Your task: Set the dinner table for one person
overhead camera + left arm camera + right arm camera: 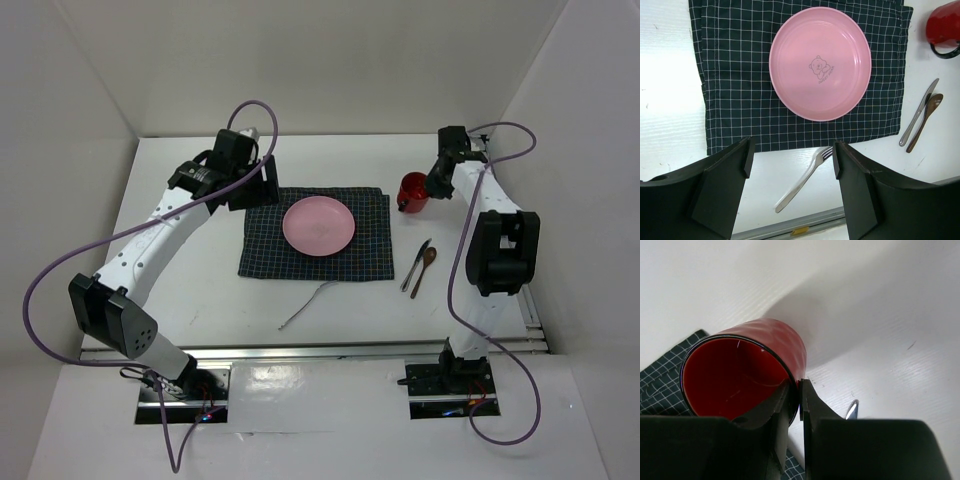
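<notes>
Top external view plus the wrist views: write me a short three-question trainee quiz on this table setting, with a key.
1. True or false: the fork lies on the bare dinner table, off the checked mat.
2. Fill in: the pink plate rests on the ____.
3. What does the right gripper pinch? A fork, B red mug, C pink plate.
Key: 1 true; 2 checked mat; 3 B.

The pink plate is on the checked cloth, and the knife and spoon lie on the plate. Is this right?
No. The knife and spoon lie on the table, right of the cloth, as the top view shows. The plate is on the cloth.
</notes>
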Controlling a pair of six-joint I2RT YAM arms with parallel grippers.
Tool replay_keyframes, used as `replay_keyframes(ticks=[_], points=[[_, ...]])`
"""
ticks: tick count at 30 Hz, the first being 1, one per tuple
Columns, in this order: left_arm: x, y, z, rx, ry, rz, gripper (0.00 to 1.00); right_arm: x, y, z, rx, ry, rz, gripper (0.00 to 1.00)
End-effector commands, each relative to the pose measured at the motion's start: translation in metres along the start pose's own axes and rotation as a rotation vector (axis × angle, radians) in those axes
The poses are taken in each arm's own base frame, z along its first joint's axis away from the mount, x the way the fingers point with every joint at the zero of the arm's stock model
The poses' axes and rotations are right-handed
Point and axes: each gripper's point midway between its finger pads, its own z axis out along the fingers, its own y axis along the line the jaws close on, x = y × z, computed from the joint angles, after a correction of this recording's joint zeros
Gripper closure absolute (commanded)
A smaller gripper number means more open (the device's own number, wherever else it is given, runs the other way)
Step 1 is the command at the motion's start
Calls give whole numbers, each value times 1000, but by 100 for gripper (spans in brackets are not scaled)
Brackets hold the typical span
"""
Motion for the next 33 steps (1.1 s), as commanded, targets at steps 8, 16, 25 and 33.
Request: replay_keyframes(ticks=[8, 16, 25, 33], points=[[-13, 5, -24, -23, -64, 24, 19, -28, 101, -44, -143, -106, -138, 100], [-11, 16, -37, -49, -90, 16, 19, 2, 130, -23, -141, -51, -187, 100], [-8, 26, -38, -66, -86, 4, 19, 19, 125, -8, -99, -16, -191, 100], [-4, 26, -36, -63, -74, 5, 19, 19, 130, -17, -139, -11, -187, 43]])
